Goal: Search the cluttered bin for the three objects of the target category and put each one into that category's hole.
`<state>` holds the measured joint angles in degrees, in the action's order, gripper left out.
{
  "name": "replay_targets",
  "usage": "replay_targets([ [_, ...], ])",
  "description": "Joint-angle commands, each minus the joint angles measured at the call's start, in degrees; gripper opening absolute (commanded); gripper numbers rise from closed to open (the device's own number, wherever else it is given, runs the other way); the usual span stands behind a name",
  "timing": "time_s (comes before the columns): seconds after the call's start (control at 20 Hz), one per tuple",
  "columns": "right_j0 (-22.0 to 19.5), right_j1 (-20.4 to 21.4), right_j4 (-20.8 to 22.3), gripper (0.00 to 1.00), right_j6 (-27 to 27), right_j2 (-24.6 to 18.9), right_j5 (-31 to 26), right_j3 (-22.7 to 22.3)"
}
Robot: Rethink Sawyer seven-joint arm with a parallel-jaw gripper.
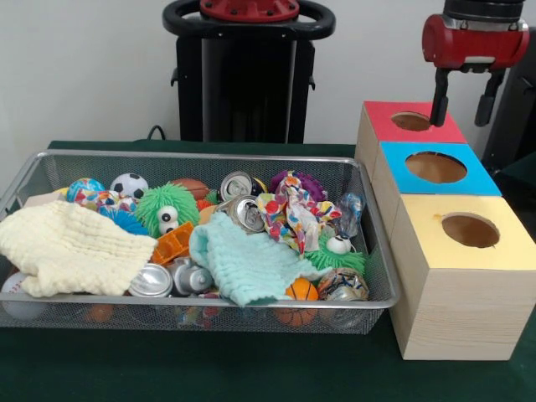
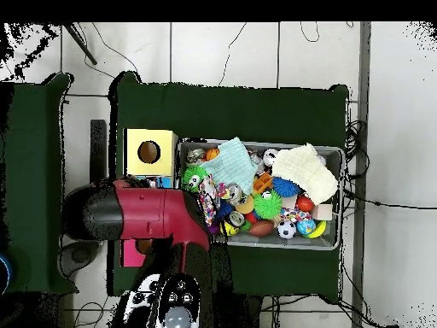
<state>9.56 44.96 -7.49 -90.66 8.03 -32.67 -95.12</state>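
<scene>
My gripper [image 1: 462, 105] hangs open and empty to the right of the hole of the red box [image 1: 381, 117], at the far right. The blue box [image 1: 469, 180] and the yellow box [image 1: 444, 251] stand in a row in front of it, each with a round hole on top. The wire bin [image 1: 201, 156] to their left holds mixed clutter: crushed cans [image 1: 249, 213], a soccer ball [image 1: 129, 185], a small basketball [image 1: 301, 291], green fuzzy toys [image 1: 167, 208], a yellow cloth [image 1: 75, 247] and a mint cloth [image 1: 247, 260]. In the overhead view the red arm [image 2: 141, 213] covers the red and blue boxes.
A patterned cloth [image 1: 289, 209] lies crumpled in the bin's right half, and more cans [image 1: 151, 280] rest against the front wall. From above, the yellow box [image 2: 164, 141] stands beside the bin [image 2: 282, 243] on the green table cover [image 2: 256, 111].
</scene>
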Motion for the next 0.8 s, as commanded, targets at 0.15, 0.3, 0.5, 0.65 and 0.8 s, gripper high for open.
replay_targets([
  [0.15,-2.6,2.5,-1.7,1.00,-10.1,-2.3,0.2,-6.5],
  [0.3,-3.6,3.2,-1.5,1.00,-9.0,-2.7,0.1,-7.0],
  [0.5,-5.2,3.9,-1.2,1.00,-7.4,-3.1,-0.2,-7.5],
  [0.65,-6.3,4.3,-1.0,1.00,-6.6,-3.8,0.2,-8.3],
  [0.8,-7.0,4.4,-0.9,1.00,-6.3,-4.4,0.8,-8.9],
])
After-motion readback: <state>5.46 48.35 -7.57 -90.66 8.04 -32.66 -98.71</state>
